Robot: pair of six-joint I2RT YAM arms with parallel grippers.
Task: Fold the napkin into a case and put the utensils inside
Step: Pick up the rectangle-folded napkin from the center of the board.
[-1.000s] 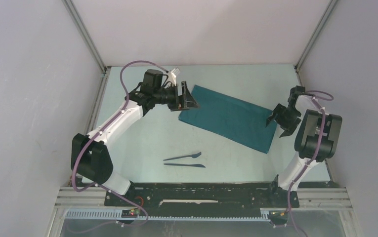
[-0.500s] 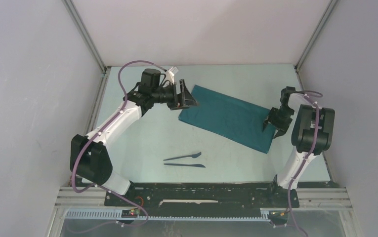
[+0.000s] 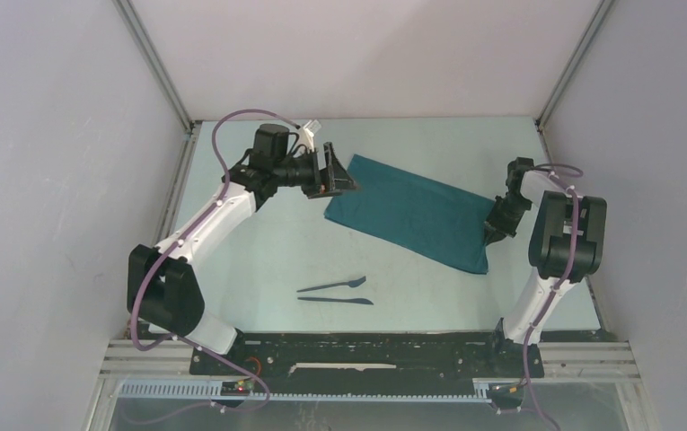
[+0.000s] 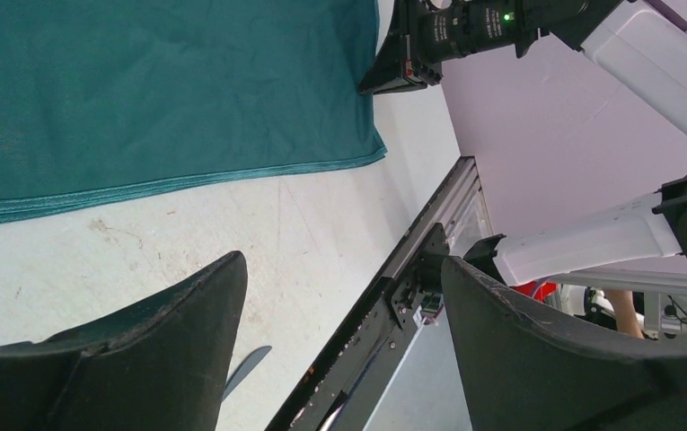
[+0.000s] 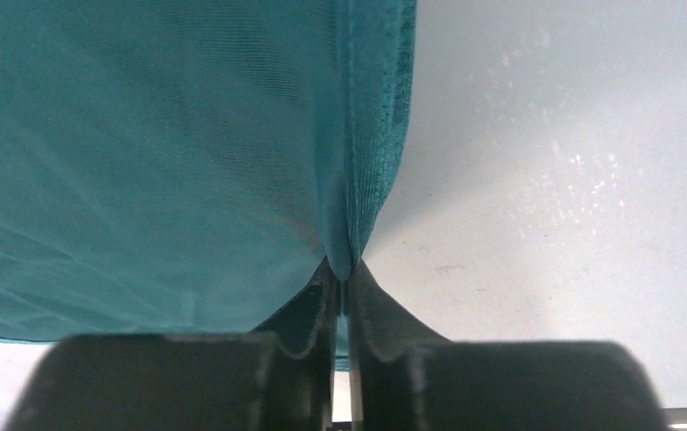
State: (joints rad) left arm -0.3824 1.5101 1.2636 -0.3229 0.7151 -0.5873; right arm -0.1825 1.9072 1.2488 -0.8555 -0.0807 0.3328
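right claw [image 5: 344,269] is clenched on the napkin [image 3: 411,215], pinching only the hem at its right end, mid-right of the top frame. napkin lies as a folded slanted band across the upper middle of the worktop [image 3: 268,260]. left claw [image 4: 341,265] is spread wide with nothing in it, by the cloth's upper-left corner; can't tell if it touches

risks as i see them:
- bite is shallow, right at the edge. any sharp pull and the cloth could slip out
- wrist view shows stacked layers at that edge, can't tell how many are caught. if only the top ones, a lift would peel the fold open instead of carrying it over
- left end isn't pinned. if right pulls alone, the whole napkin probably drags and skews rather than folding, and the crease comes out crooked
- utensils [image 3: 339,285] sit lower centre, well apart from the cloth, so low odds of a sweep, but a long drag toward the bottom of the frame could nudge them
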